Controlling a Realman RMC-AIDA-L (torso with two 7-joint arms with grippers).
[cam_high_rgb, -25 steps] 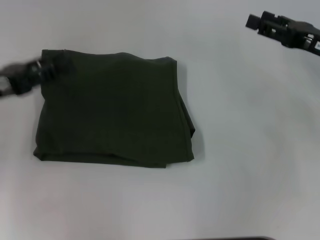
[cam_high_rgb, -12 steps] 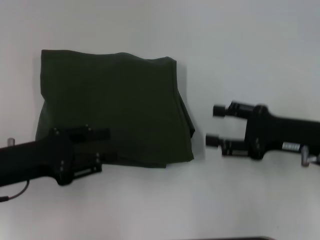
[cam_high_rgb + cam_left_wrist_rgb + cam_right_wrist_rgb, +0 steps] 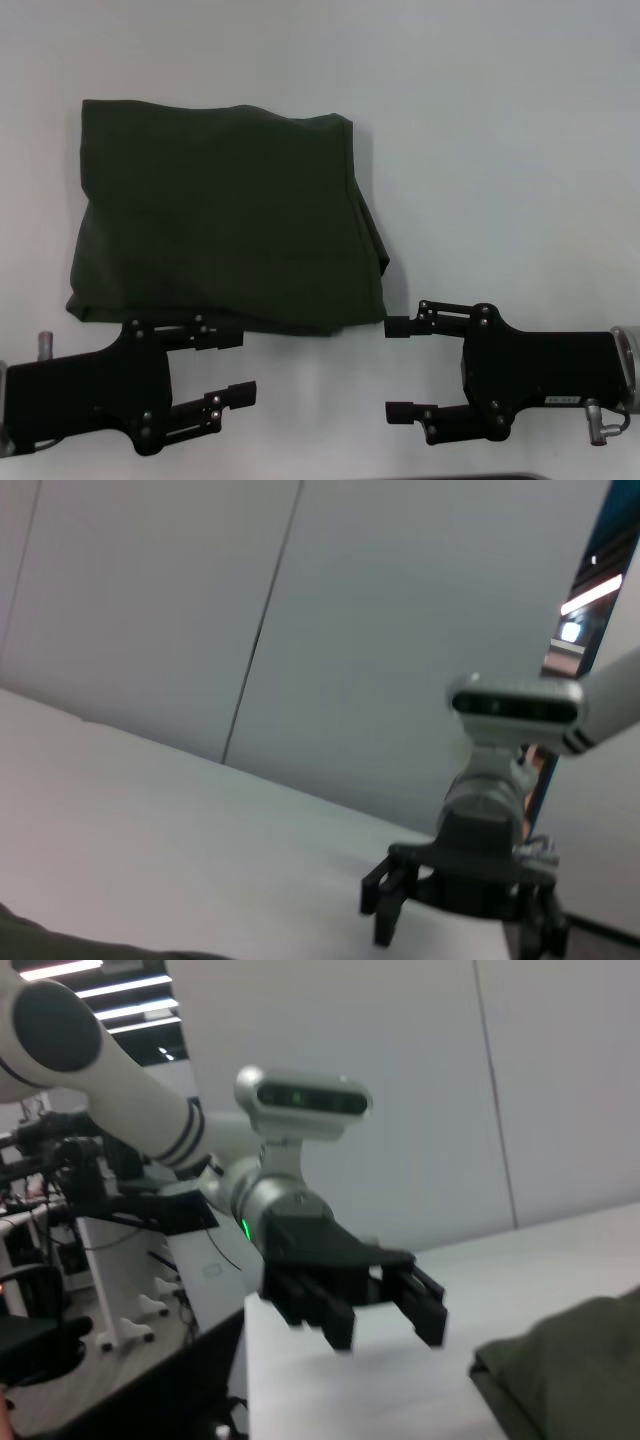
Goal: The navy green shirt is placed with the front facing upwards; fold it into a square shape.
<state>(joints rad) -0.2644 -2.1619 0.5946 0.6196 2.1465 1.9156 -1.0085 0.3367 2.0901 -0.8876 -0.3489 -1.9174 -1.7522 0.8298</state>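
The navy green shirt (image 3: 220,220) lies folded into a rough square on the white table (image 3: 500,150), left of centre. Only plain green cloth shows; the lettering and neck label are hidden. My left gripper (image 3: 238,367) is open and empty, just in front of the shirt's near edge. My right gripper (image 3: 396,369) is open and empty, just off the shirt's near right corner. The two grippers face each other. The right wrist view shows the left gripper (image 3: 360,1310) and a corner of the shirt (image 3: 570,1370). The left wrist view shows the right gripper (image 3: 455,910).
Bare white table lies right of and behind the shirt. A dark strip (image 3: 450,477) marks the table's near edge. The right wrist view shows racks and equipment (image 3: 90,1210) beyond the table's side.
Both arms have come down to the near edge of the table. The left left the shirt's far left corner; the right came in from the far right. The shirt has not moved.
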